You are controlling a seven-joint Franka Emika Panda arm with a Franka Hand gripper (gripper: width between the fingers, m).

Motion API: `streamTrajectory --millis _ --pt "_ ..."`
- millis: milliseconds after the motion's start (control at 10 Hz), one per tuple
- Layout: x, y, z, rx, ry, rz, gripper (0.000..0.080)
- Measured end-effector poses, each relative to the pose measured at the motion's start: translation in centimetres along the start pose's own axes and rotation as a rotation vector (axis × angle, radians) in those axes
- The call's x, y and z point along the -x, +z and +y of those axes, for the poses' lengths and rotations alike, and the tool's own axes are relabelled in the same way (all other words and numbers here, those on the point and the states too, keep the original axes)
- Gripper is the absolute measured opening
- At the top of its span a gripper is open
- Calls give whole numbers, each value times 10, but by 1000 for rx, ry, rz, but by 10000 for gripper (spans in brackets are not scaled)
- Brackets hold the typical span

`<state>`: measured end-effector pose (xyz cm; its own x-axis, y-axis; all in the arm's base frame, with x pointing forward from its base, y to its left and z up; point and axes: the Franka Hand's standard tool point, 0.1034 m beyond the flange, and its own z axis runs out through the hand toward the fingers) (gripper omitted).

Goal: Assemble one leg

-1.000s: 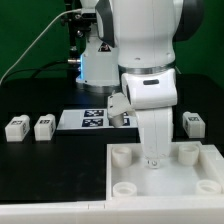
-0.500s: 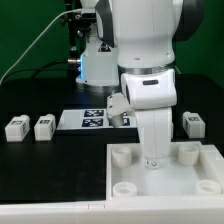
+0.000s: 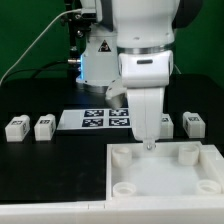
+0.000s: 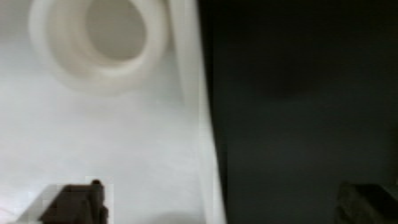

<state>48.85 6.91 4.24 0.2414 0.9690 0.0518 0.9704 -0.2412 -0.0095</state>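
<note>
Four legs show as small white blocks on the black table in the exterior view: two at the left [image 3: 15, 128] [image 3: 44, 127] and two at the right [image 3: 194, 123], one partly hidden behind the gripper. My gripper [image 3: 150, 144] points down over the back edge of the large white tray [image 3: 165, 176], between its two rear corner sockets. It is open and empty. In the wrist view the gripper [image 4: 222, 206] has dark fingertips [image 4: 75, 204] set wide apart. They straddle the tray's edge [image 4: 178, 140], with a round socket [image 4: 98, 40] ahead and black table beside it. No leg shows in the wrist view.
The marker board [image 3: 98, 118] lies on the table behind the tray, between the left legs and the arm. The tray has round sockets at its corners [image 3: 121, 155] [image 3: 188, 152]. Dark equipment and a cable stand at the back.
My gripper has lifted from low inside the tray to just above its back edge. The wrist has risen, and more of the marker board shows.
</note>
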Motion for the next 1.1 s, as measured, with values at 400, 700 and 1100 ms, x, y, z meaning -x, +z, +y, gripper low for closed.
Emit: streamTrajectory --millis 400,700,1100 --pt "-40 -4 -21 -5 561 17 649" --pt "-42 -4 -22 -24 825 28 649" --pt "-81 -4 -42 -38 1129 30 649"
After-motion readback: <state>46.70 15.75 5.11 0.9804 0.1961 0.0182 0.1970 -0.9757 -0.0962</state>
